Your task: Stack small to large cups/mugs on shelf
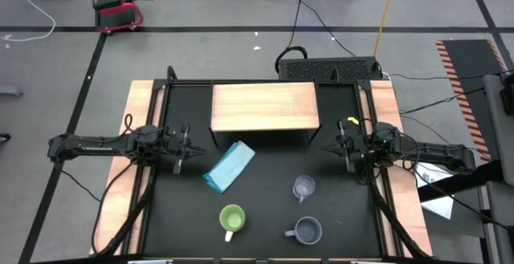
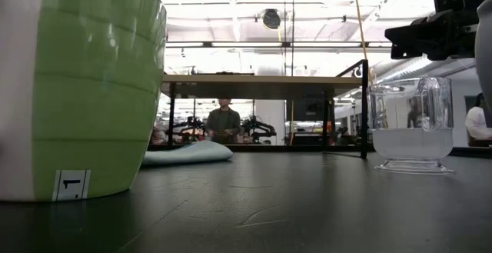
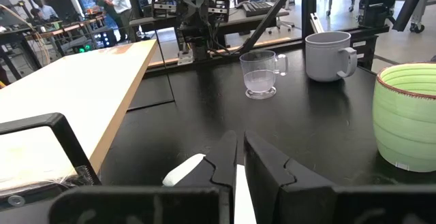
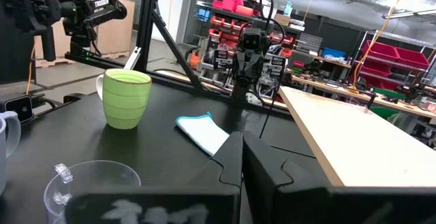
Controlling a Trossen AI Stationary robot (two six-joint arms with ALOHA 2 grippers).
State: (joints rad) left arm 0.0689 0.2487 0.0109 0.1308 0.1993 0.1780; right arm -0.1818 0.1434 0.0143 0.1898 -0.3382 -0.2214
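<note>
The light-wood shelf [image 1: 265,107] stands on black legs at the table's far middle. Three cups rest on their bases on the black tabletop toward the near edge: the clear glass cup [image 1: 303,187], the lime-green mug [image 1: 232,218] with its white handle, and the grey-blue mug [image 1: 307,231]. In the left wrist view they show as the glass cup [image 3: 259,74], the grey-blue mug [image 3: 330,56] and the green mug [image 3: 406,115]. My left gripper [image 1: 186,145] hovers at the table's left side and my right gripper [image 1: 341,146] at its right side. Both are shut on nothing and well apart from the cups.
A light blue folded cloth [image 1: 230,166] lies flat between the shelf and the cups. Wooden strips [image 1: 138,119] run along the table's left and right sides. People stand in the room beyond the table [image 2: 224,122]. Open tabletop lies between the grippers and under the shelf.
</note>
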